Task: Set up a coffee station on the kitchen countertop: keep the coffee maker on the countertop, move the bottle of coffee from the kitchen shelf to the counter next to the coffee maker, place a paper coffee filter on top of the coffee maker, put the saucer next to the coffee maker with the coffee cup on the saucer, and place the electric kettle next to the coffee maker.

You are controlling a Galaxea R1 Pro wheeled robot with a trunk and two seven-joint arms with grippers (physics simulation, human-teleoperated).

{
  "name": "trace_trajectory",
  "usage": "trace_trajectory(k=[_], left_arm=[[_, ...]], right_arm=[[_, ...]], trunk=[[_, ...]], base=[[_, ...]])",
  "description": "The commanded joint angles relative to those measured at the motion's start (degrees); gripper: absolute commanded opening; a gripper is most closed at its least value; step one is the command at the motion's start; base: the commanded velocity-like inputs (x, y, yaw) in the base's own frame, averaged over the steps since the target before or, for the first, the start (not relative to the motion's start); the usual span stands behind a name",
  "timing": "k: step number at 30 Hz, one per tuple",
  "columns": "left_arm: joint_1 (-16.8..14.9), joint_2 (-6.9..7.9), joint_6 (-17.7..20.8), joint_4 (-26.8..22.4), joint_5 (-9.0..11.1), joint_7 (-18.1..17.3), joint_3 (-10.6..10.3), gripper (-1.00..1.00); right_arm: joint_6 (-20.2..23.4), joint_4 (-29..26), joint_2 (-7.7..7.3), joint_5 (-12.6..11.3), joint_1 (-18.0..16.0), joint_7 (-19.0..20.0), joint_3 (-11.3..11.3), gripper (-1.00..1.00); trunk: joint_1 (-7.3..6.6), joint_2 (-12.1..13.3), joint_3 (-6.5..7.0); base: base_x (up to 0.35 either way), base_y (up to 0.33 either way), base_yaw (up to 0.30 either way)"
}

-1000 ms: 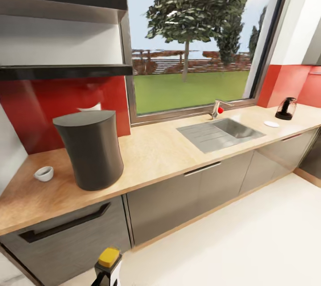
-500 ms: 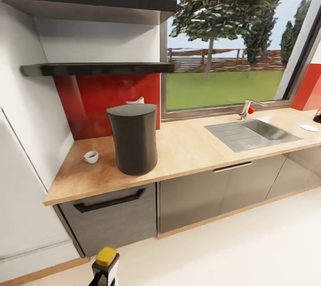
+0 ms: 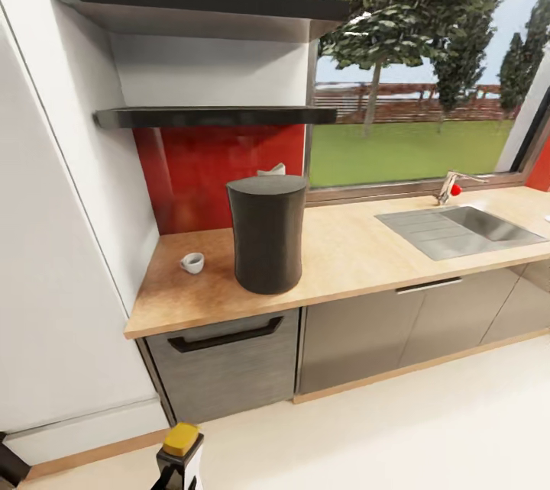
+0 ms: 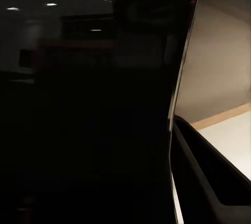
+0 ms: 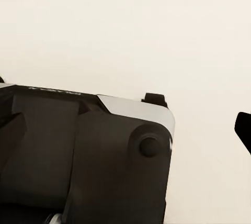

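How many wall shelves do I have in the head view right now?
2. The upper shelf and the lower shelf hang one above the other on the wall, above the coffee maker. They look empty from this angle.

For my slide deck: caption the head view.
Tall dark grey coffee maker on the beige countertop, small white coffee cup beside it.

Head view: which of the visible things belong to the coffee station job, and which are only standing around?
Belong to the job:
coffee maker
coffee cup, on the countertop beside the coffee maker
lower kitchen shelf
white item peeking out behind the coffee maker, possibly the filter; cannot tell

Only standing around:
sink
tap
window
drawer handle
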Motion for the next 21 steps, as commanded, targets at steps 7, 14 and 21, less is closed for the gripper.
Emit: trace_trajectory(k=[7, 14, 21], left_arm=[[-0.06, 0.03, -0.18, 0.02, 0.29, -0.25, -0.41, -1.0], [-0.13, -0.3, -0.3, -0.84, 0.23, -0.38, -0.43, -1.0], [-0.56, -0.41, -0.2, -8.34, 0.27, -0.29, -0.6, -1.0]], right_arm=[[-0.17, 0.04, 0.09, -0.54, -0.11, 0.22, 0.54, 1.0], [-0.18, -0.29, 0.2, -0.36, -0.09, 0.19, 0.63, 1.0], [-0.41, -0.34, 0.11, -0.49, -0.07, 0.16, 0.59, 1.0]], trunk=[[0.04, -0.1, -0.07], [0.04, -0.1, -0.07], [0.04, -0.1, -0.07]], base=[[0.0, 0.018, -0.087], [0.0, 0.0, -0.005], [0.0, 0.0, 0.0]])
